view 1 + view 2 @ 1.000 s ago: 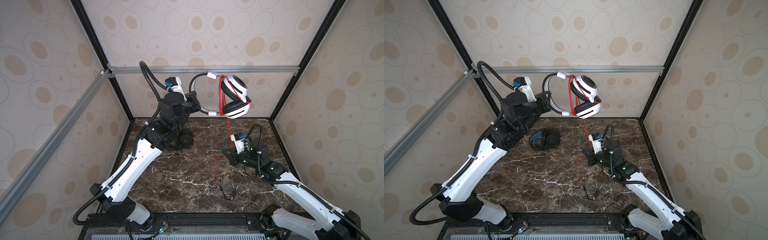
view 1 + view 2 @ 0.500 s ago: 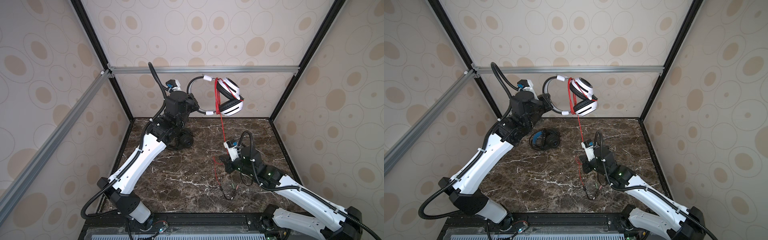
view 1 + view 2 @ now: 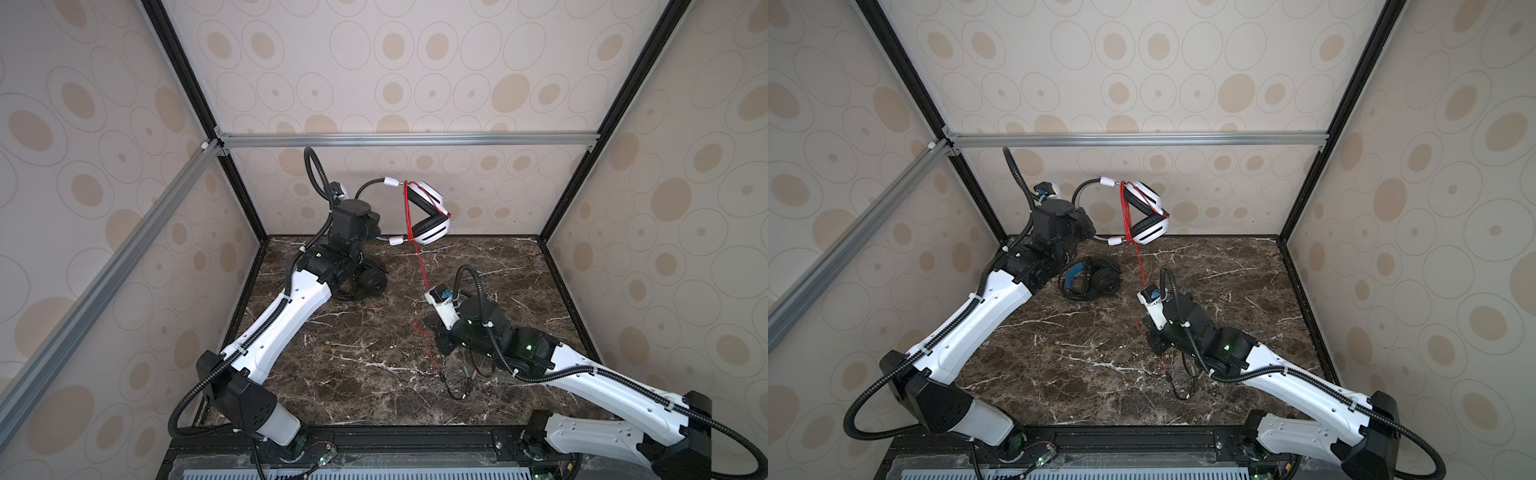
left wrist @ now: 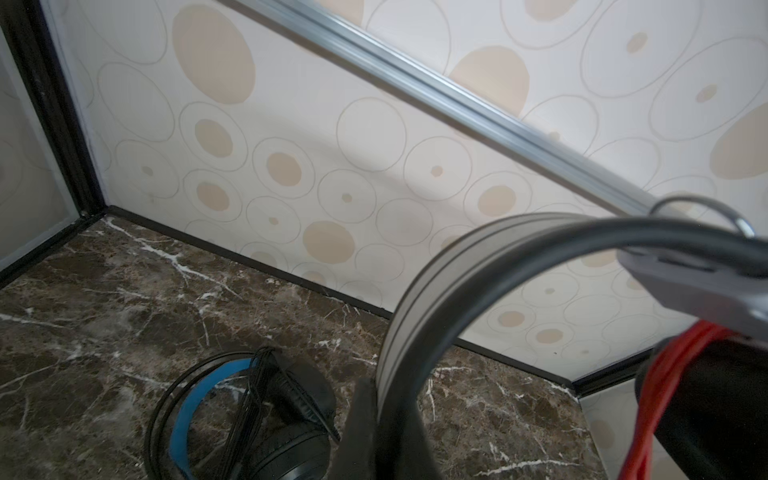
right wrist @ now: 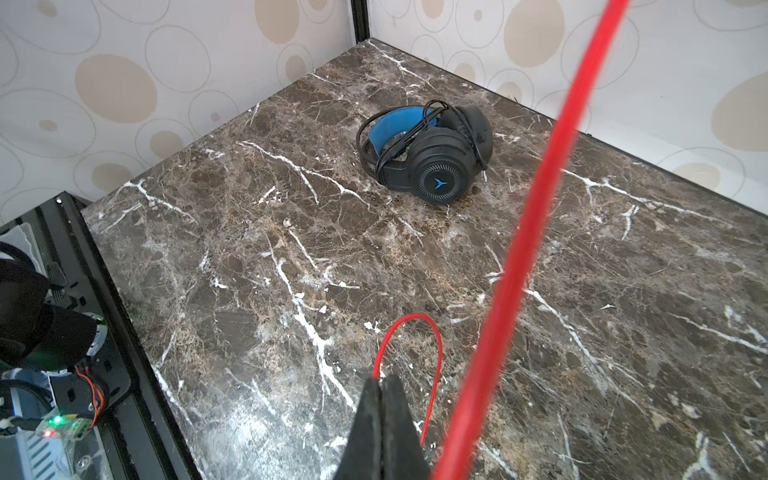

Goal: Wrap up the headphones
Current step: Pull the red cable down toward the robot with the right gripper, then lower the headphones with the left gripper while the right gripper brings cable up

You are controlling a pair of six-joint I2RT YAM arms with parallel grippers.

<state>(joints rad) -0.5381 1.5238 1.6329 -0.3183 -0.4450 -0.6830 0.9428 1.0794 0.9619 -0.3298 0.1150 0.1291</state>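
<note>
Brown marble desk (image 3: 353, 374) lies below. My left jaws squeeze the band of the white headphones (image 3: 434, 226), high over the desk's back edge. Black headphones (image 3: 1100, 284) lie on the desk. My right jaws pinch the red cord (image 5: 525, 249) near the desk.

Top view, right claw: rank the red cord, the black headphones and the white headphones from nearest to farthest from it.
From the right claw, in both top views:
1. The red cord: pinched in the claw itself.
2. The black headphones: lying on the table, back left.
3. The white headphones: raised in the air at the back.
</note>
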